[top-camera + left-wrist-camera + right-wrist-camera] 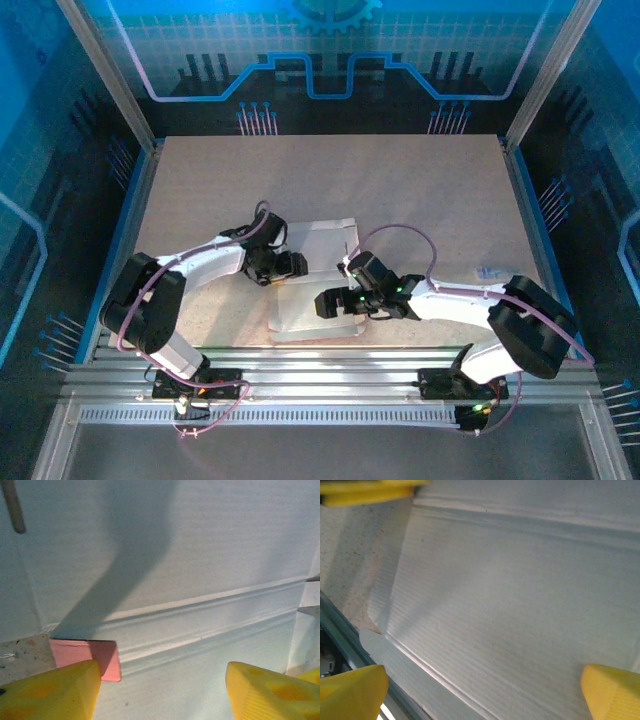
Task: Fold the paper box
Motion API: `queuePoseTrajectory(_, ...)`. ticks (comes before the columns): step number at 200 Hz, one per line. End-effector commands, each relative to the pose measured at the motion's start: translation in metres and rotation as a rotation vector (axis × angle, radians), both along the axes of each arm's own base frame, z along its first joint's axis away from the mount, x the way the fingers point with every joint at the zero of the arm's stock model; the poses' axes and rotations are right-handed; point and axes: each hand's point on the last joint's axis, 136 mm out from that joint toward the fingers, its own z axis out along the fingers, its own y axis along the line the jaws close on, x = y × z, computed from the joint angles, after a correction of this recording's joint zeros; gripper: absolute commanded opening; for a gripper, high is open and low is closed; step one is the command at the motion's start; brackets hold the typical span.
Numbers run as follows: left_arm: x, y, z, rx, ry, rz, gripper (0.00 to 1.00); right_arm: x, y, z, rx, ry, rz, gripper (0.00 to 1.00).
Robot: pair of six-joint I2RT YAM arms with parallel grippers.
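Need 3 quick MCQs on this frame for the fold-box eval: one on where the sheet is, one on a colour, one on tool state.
1. Where does the paper box lie on the table?
A) in the far left corner
B) between the two tools, toward the near edge
C) hanging off the right side

2. What colour is the small flap beside the left tool?
A) pink
B) green
C) black

3. How does the right tool stand?
A) shut on the sheet
B) shut on nothing
C) open over the sheet

Answers:
1 B, the top view shows the whitish sheet between both arms' tips.
2 A, the left wrist view shows it pink against the whitish card.
3 C, its jaws stand wide apart with the card below them.
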Motion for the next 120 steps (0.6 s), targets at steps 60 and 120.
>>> queuePoseTrajectory(60, 0.054, 0.034, 0.022, 0.086, -0.04, 0.045, 0.69, -0.011, -0.005, -0.02, -0.058, 0.049, 0.015, 1.0)
queuePoseTrajectory(120, 0.111, 0.067, 0.017, 0.216, -0.087, 0.108, 0.72, -0.014, -0.006, -0.024, -0.06, 0.048, 0.0, 1.0)
